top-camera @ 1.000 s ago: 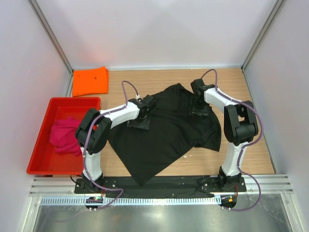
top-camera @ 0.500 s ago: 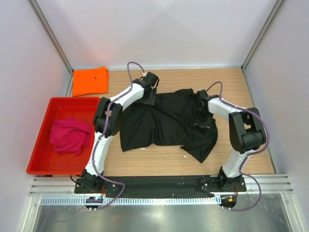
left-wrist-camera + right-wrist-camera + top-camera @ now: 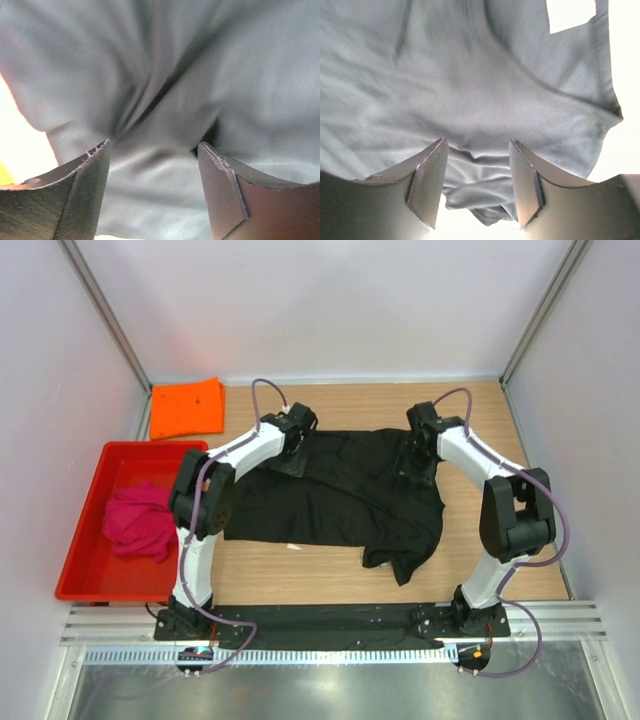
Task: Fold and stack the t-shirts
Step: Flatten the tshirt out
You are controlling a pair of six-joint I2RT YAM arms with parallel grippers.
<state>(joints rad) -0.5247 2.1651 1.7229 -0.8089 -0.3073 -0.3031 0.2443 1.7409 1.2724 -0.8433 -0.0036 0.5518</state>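
One black t-shirt (image 3: 335, 502) lies spread, rumpled and creased.

Black t-shirt (image 3: 330, 502) lies rumpled mid-frame — both arms reach onto its upper edge; orange t-shirt (image 3: 186, 407) upper left, pink t-shirt (image 3: 140, 522) in the red tray (image 3: 80, 530).

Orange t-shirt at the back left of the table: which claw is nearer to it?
Left. The left claw sits on the black t-shirt just right of the orange t-shirt; the right claw is far across the table.
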